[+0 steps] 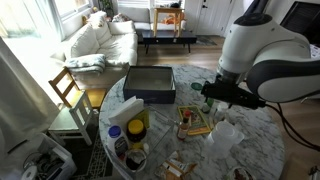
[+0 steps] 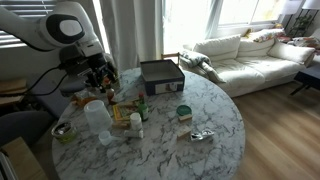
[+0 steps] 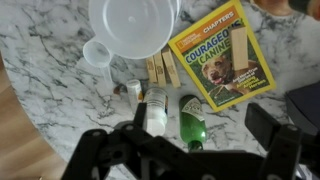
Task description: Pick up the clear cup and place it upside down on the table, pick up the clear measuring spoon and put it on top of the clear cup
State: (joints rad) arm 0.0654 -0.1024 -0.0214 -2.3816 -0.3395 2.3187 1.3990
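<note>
The clear cup (image 3: 133, 25) stands upside down on the marbled table (image 3: 40, 95), its closed base facing the wrist camera. It also shows in both exterior views (image 1: 227, 133) (image 2: 97, 118). The clear measuring spoon (image 3: 97, 52) lies on the table right beside the cup. My gripper (image 3: 202, 122) is open and empty. It hovers above the table over a small green bottle (image 3: 192, 122), a short way from the cup. The gripper also shows in both exterior views (image 1: 212, 98) (image 2: 103, 80).
A yellow "Courageous Canine" book (image 3: 215, 55) lies next to the cup. A white bottle (image 3: 155, 108) lies by the green one. A dark box (image 2: 160, 73), a yellow-topped jar (image 1: 136, 128) and a green lid (image 2: 184, 112) are on the table. Chairs stand by its edge (image 1: 68, 90).
</note>
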